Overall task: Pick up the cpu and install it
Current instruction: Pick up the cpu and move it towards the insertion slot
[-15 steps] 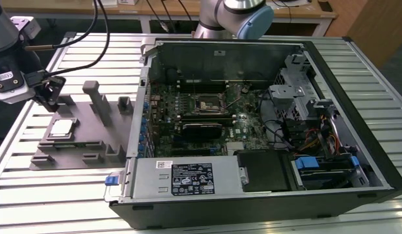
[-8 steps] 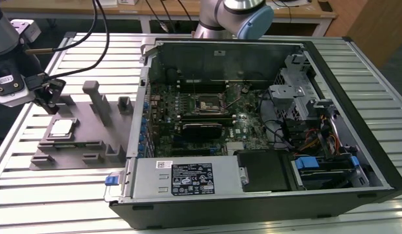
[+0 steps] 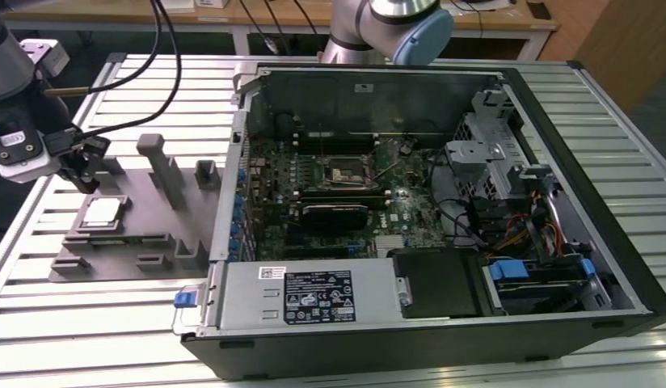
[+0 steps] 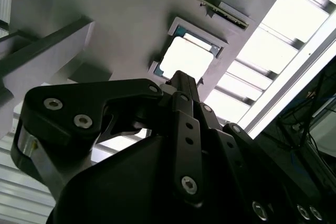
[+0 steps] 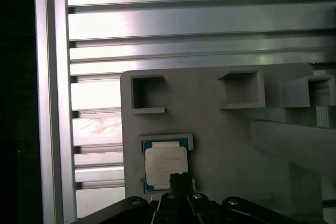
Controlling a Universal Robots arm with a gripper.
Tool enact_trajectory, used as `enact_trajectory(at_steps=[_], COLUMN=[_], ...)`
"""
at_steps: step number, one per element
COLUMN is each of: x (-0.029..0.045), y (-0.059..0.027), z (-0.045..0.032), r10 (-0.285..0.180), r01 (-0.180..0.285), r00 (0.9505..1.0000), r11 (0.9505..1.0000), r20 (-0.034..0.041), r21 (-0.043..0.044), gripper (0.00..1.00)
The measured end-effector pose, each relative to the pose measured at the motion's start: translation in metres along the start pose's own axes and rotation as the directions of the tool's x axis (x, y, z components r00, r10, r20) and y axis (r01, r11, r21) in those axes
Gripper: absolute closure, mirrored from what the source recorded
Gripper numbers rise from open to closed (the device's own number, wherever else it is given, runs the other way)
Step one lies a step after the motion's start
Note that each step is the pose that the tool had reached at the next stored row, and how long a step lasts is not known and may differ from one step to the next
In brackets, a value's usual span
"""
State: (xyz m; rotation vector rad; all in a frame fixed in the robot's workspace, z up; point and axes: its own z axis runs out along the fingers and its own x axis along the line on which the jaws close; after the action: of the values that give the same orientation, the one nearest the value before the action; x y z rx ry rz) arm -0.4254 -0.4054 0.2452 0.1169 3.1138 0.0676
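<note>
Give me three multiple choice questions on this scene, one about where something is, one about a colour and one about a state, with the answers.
1. Where is the cpu? A in the socket; B on the grey tray; C on the floor.
2. What colour is the cpu's top? A silver; B red; C black.
3. The computer case is: A shut; B open; C wrapped in foil.
Answers: B, it lies flat on the tray, at the exterior view's left of the case. A, it shines silver in the first wrist view. B, the motherboard shows inside.
</note>
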Motion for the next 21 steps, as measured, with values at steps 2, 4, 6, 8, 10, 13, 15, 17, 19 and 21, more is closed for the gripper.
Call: enact_trajectory(at_steps=[2, 4, 6, 8, 10, 13, 15, 17, 19, 21], x=[0.0007, 0.0017, 0.0026, 0.0031, 0.0036, 0.0040, 0.0041, 0.0043, 0.0045, 0.0047], y=[-0.0002, -0.0003, -0.0004, -0.0006, -0.0007, -0.0009, -0.0009, -0.0011, -0.0012, -0.0013], z=[0.0023, 0.0041, 0.0060, 0.0080, 0.0101, 0.0127, 0.0146, 0.0168, 0.0193, 0.0215], r10=[0.000, -0.001, -0.002, -0.003, -0.004, -0.006, -0.009, -0.013, -0.016, -0.021], r01=[0.000, 0.001, 0.002, 0.003, 0.004, 0.006, 0.009, 0.013, 0.016, 0.021], r00=[1.0000, 1.0000, 1.0000, 1.0000, 1.0000, 1.0000, 1.0000, 0.9999, 0.9999, 0.9998], r11=[1.0000, 1.0000, 1.0000, 1.0000, 1.0000, 1.0000, 1.0000, 0.9999, 0.9999, 0.9998], r20=[-0.0006, -0.0009, -0.0009, -0.0009, -0.0016, -0.0017, -0.0018, -0.0020, -0.0023, -0.0027], r21=[0.0001, 0.0002, 0.0001, -0.0001, 0.0001, 0.0000, -0.0001, -0.0002, -0.0003, -0.0003], gripper=[0.89, 0.89, 0.89, 0.89, 0.89, 0.89, 0.89, 0.89, 0.89, 0.89])
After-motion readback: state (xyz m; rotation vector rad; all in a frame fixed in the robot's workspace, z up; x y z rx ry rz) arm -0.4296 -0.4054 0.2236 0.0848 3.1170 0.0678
